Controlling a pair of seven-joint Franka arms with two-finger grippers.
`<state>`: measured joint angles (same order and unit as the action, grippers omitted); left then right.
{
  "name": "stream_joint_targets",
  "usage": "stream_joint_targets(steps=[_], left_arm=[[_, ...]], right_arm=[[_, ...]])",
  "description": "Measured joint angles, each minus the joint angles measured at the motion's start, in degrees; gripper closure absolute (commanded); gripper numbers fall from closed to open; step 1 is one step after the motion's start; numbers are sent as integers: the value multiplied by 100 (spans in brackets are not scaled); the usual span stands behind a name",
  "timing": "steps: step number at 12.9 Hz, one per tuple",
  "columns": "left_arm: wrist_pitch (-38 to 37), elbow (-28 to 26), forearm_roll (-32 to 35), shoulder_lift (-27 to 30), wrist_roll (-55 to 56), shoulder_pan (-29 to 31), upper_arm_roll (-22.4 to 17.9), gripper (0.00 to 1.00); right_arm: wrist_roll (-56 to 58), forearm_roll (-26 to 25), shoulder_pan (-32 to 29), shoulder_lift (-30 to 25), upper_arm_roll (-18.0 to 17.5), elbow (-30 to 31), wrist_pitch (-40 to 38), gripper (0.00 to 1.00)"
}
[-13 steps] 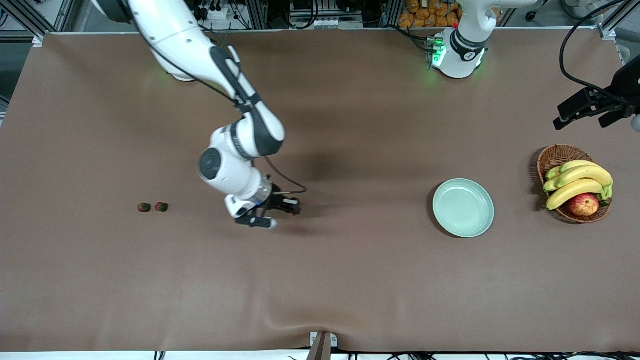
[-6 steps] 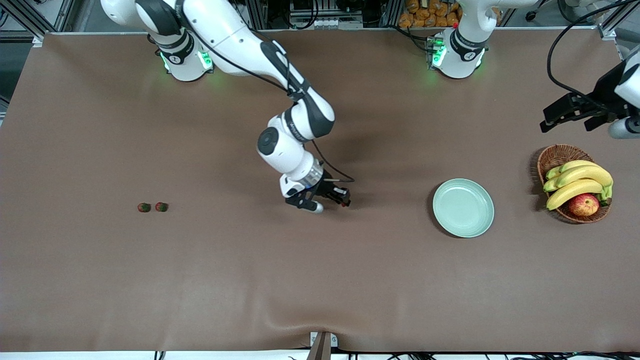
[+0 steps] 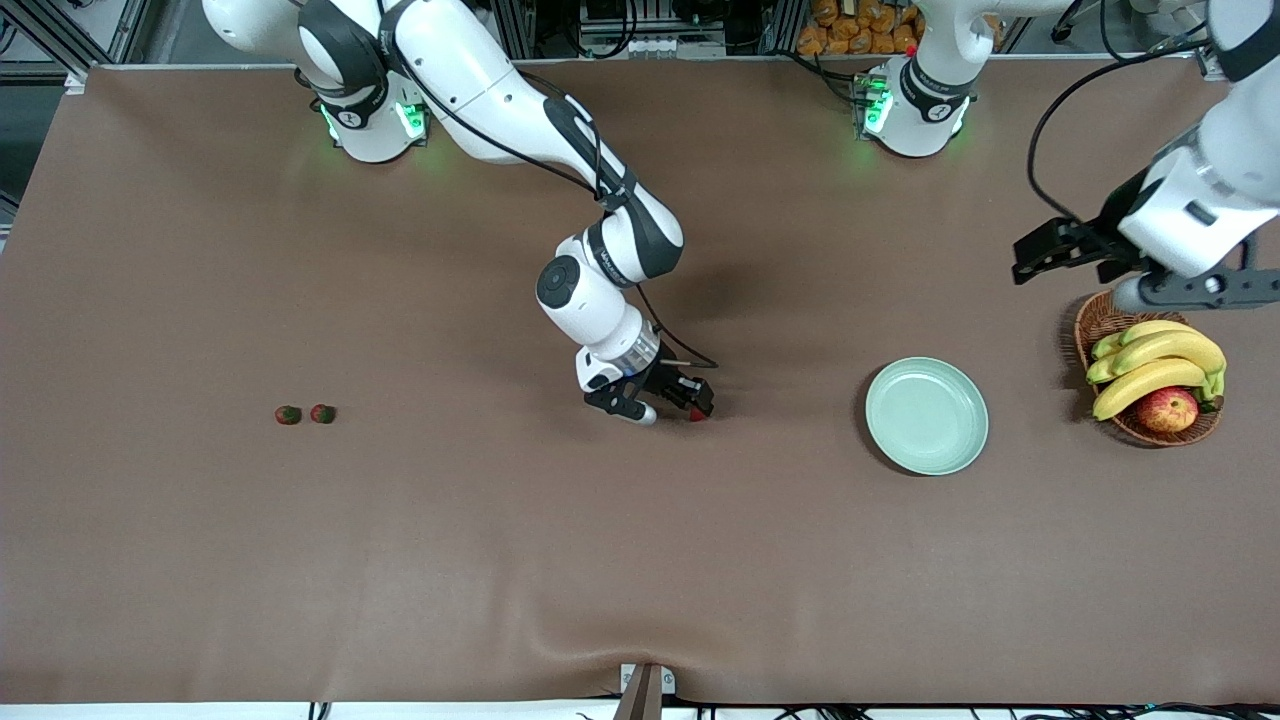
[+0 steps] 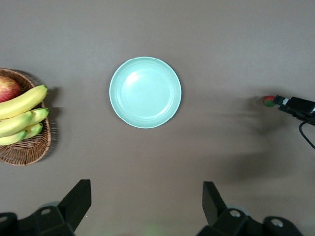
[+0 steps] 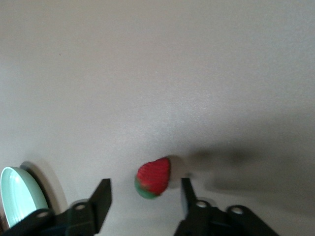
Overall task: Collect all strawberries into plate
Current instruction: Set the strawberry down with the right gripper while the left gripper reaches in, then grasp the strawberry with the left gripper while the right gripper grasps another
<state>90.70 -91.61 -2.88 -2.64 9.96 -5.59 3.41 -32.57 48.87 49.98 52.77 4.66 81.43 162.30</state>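
One strawberry, red with a green top, sits between the parted fingers of my right gripper, close to one finger and clear of the other. That right gripper is open, low over the middle of the table. The same strawberry shows at its tips, well short of the plate. Two more strawberries lie side by side toward the right arm's end. My left gripper hangs open and empty beside the basket. In the left wrist view the plate is empty.
A wicker basket with bananas and an apple stands next to the plate at the left arm's end. The brown cloth has a wrinkle at the table's near edge.
My right arm carried the strawberry toward the plate and its jaws have just opened, releasing it. My left arm swung in over the table near the basket.
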Motion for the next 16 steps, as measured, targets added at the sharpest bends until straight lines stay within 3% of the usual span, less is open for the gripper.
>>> stream_joint_targets(steps=[4,6,9,12,14,16], left_arm=[[416,-19,-1,-323,1,-6,173,0],[786,-37,-8,-540,128,-12,378,0],[1560,-62,-1,-1075,1255,-230,742,0],[2279,-79,215,-1689,2582,-845,772,0],[2772,-81,369,-2102,3816,-1218,778,0],[3285,-78,445,-2517,5007,-1555,774,0]], right_arm=[[-55,6,-290,-84,140,-88,-143,0],[-33,-129,-745,-283,184,-60,-862,0],[-12,-1408,-1706,-912,208,-10,-2733,0],[118,-2887,-2492,-1582,191,134,-4198,0],[551,-3280,-2930,-1904,193,409,-4546,0],[1202,-3357,-3464,-2125,183,798,-4571,0]])
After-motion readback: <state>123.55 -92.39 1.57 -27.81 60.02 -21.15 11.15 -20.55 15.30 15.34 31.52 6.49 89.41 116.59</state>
